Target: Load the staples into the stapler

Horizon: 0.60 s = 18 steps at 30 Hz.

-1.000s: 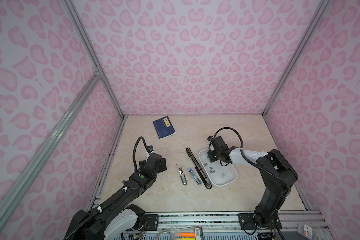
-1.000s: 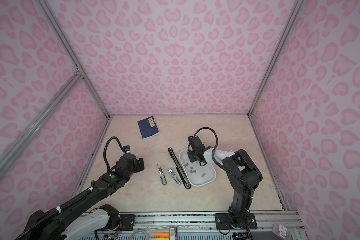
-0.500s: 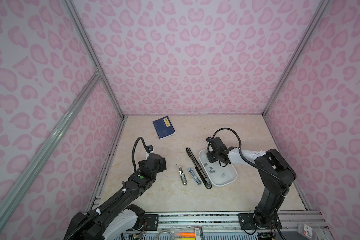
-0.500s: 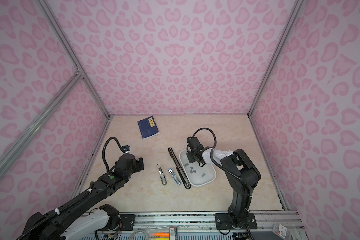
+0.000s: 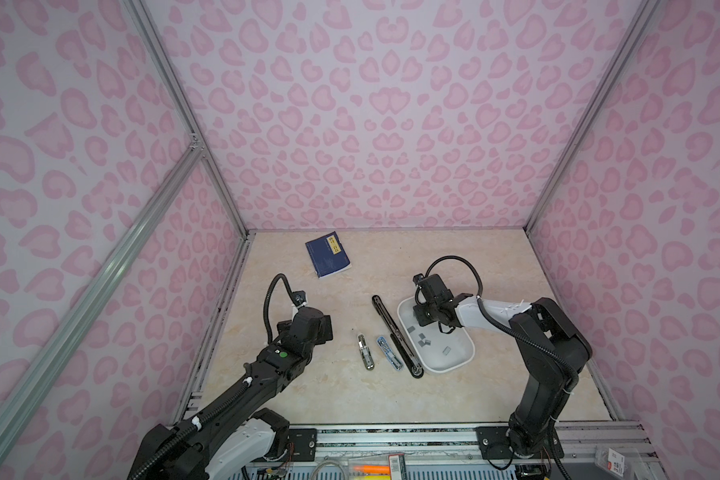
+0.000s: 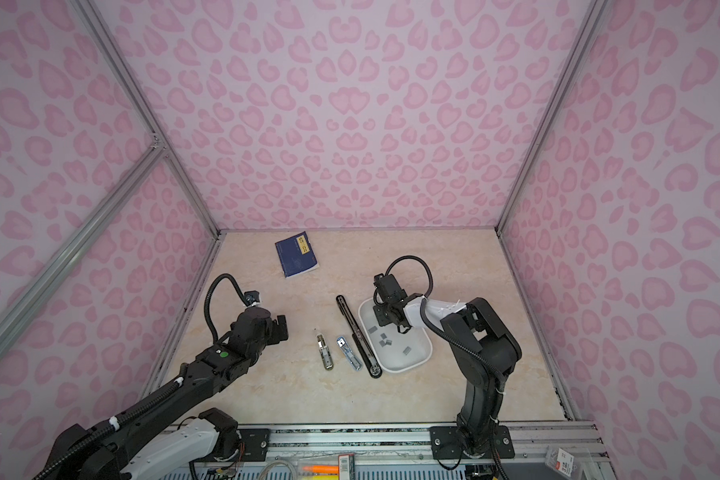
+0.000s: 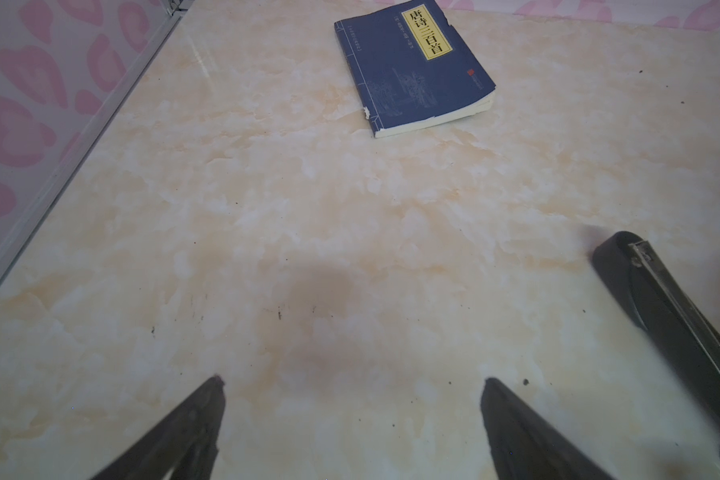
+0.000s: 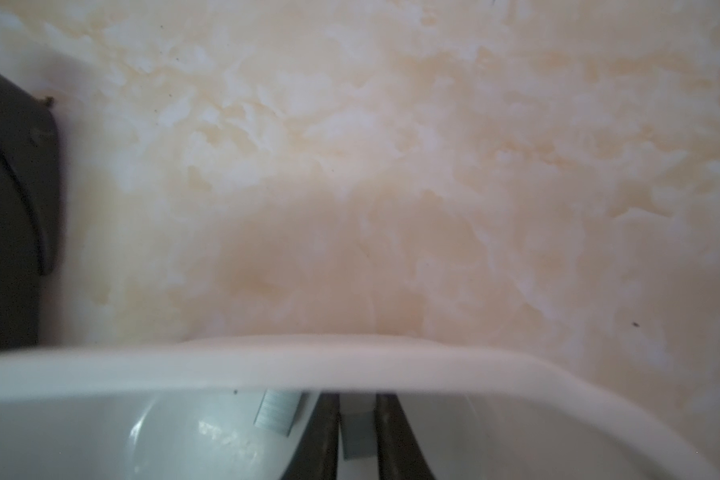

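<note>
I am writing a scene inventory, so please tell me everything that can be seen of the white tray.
The white tray is a shallow rounded rectangle with a raised rim, and it looks like glossy plastic. It lies flat on the table, with the long black stapler close along its left side. Several small grey staple blocks lie scattered inside. The right gripper reaches into its far end, jaws closed on one block.
</note>
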Available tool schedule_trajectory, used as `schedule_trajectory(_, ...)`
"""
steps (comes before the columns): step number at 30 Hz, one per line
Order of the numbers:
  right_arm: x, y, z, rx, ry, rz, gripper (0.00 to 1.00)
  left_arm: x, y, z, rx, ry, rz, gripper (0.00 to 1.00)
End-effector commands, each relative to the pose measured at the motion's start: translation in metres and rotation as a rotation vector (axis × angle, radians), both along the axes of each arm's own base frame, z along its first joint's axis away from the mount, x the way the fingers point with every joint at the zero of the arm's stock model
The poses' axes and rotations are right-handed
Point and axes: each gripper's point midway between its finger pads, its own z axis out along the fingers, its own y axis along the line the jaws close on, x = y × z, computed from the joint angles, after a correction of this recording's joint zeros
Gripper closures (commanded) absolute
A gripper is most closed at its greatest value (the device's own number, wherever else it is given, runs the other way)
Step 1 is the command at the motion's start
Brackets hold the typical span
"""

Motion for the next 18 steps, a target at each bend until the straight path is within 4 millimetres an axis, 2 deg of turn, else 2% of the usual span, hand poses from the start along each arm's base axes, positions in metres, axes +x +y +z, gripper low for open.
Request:
schedule_trajectory(1,-0.0044,-0.0063,-0.0052,-0.024,0.014,-0.018,0.82,0.0031,0.0000,0.0044,-0.015,-0.025,0.013,0.03)
schedule_trajectory(18,-0.0089,-0.0075,-0.0044,-0.016,0.013,-0.019,0.77,0.0023,-0.0007,0.0041,-0.020,-0.026,0.008,0.03)
